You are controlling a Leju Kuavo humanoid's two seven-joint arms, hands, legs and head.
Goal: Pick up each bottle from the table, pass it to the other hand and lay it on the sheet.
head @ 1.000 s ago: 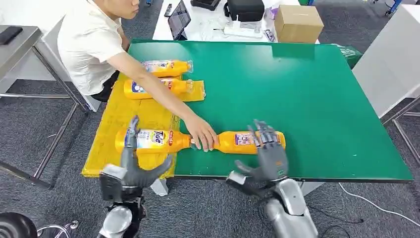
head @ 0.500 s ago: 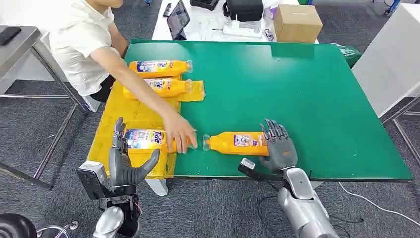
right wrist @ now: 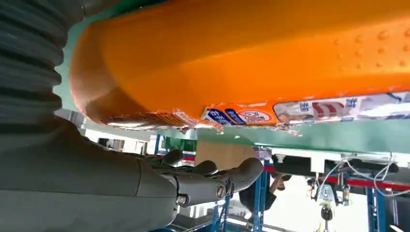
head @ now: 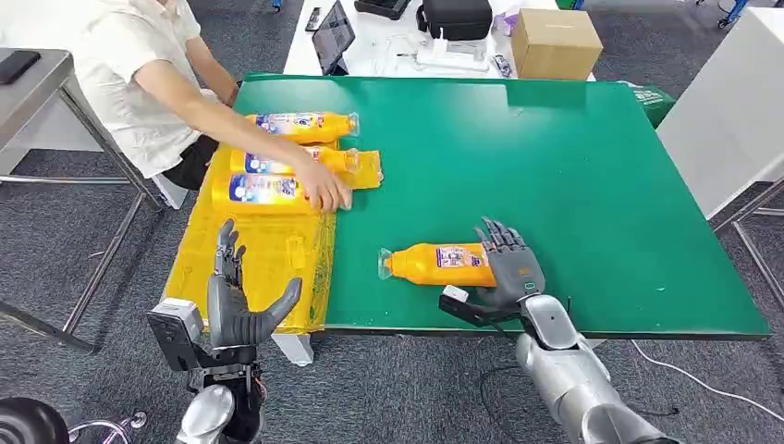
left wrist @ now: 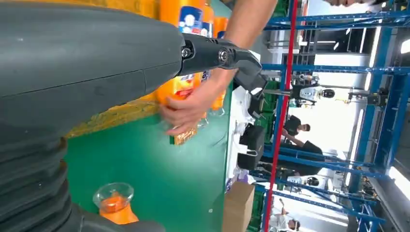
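- Head view: bottle (head: 439, 265) lies on its side on the green tabletop (head: 573, 176), at lower centre of the frame, long axis running left-right across the picture, cap end toward the left, base end under the right hand (head: 510, 274).
- Right hand rests over the bottle's base end, fingers draped on top and thumb low at the near side; whether the fingers have clamped the bottle or merely touch it I cannot tell.
- Left hand (head: 238, 305) hovers at lower left, just off the near edge of the yellow sheet (head: 268, 254), fingers spread and holding nothing. It lies well apart from the bottle, so the right hand is plainly the nearer one for the pick, and the cap end points toward the left hand, which suits the hand-over.
- Three more bottles (head: 300, 125) lie side by side on the sheet in the upper left; a person's hand (head: 324, 192) rests on the nearest of them.
- Left wrist view: the bottle's clear cap (left wrist: 112, 197) shows at the lower left of the picture, apart from the hand; the person's hand presses on the orange bottles over the sheet.
- Right wrist view: the orange bottle spans the upper part of the picture, close against the palm, with the dark fingers (right wrist: 217, 181) below it and a gap between them and its surface.
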